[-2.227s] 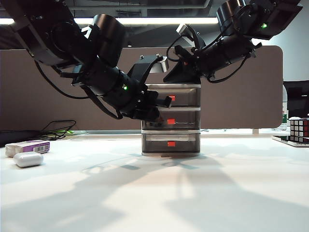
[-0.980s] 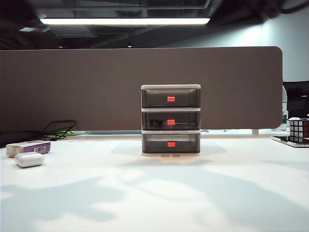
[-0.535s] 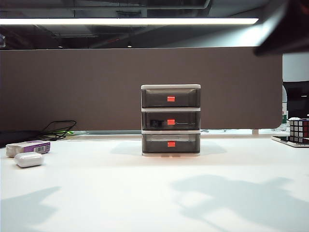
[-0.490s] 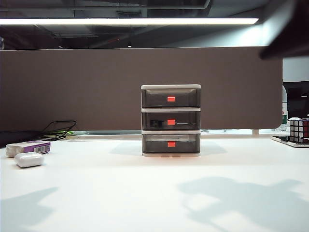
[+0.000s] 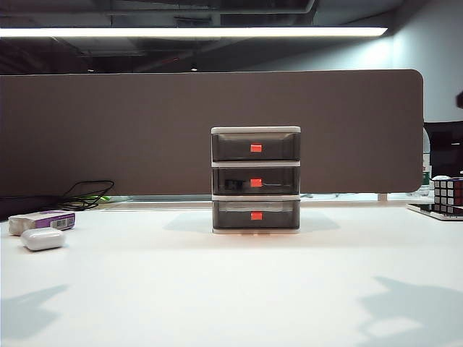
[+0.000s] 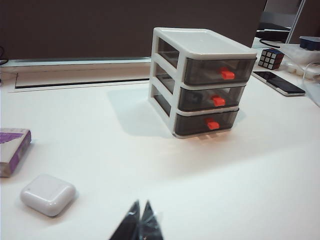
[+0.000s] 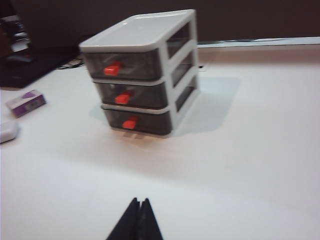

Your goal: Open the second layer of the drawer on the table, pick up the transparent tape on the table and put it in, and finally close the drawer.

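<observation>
The drawer (image 5: 256, 180) stands upright near the middle of the worktop (image 5: 231, 289), all three tiers pushed in flush. The second layer (image 5: 256, 181) is the middle one, with its red tab (image 5: 256, 182) on the front. A dark shape shows through its smoky wall in the exterior view; it may be the tape (image 5: 233, 184), though I cannot tell for sure, and no tape lies on the bare worktop.

The left tool (image 6: 139, 222) hangs well back from the unit, tips not quite closed. The right tool (image 7: 137, 220) hangs back on the other side, clenched and empty. Neither shows in the exterior view.

The unit looks like light, stiff plastic, so I judge it would slide or tip if a drawer were tugged without bracing the white frame. The tab is small and smooth; pinching it squarely is the only real hold.

Open room is wide in front and on both sides. A white case (image 6: 48, 194) and a purple box (image 6: 12, 149) lie well apart to the left, a cube (image 5: 448, 194) far right by the edge
</observation>
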### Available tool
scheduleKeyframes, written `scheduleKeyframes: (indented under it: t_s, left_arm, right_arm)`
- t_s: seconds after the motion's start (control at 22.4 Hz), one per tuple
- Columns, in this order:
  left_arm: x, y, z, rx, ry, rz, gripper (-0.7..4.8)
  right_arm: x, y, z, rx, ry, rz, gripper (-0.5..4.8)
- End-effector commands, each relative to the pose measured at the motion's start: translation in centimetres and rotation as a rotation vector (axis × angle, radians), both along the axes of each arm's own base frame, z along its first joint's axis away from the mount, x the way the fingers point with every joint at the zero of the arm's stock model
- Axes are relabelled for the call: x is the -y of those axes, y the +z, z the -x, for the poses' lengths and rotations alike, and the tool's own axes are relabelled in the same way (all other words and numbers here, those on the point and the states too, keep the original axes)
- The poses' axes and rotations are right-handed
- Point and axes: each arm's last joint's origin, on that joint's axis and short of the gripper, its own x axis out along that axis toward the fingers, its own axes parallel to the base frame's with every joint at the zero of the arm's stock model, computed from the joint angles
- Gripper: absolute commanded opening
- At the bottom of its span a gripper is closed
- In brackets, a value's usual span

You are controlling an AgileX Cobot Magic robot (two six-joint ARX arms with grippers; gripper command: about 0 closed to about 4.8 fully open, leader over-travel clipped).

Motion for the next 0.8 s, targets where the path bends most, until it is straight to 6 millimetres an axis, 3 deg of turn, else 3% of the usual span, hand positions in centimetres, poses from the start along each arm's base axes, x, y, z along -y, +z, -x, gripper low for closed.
scheduleKeyframes:
  t_s: [0.04,0.49,0.8]
  left_arm:
    - [0.0,-0.3,-0.2,0.018,0.023,0.009,-0.05]
    - [0.2,-1.9,-0.7,0.041,0.052,0.006,-0.05]
    - [-1.4,-1.8,-1.4,0.056,0.211,-0.006,-0.05]
  right_arm:
    - [0.3,-1.4,0.6,-0.029,-0.043,0.010,-0.05]
    - [0.5,-3.5,0.9,-0.015,-0.056,-0.002,-0.05]
    - [1.2,-3.6,0.6,0.016,-0.138,0.042,-0.05]
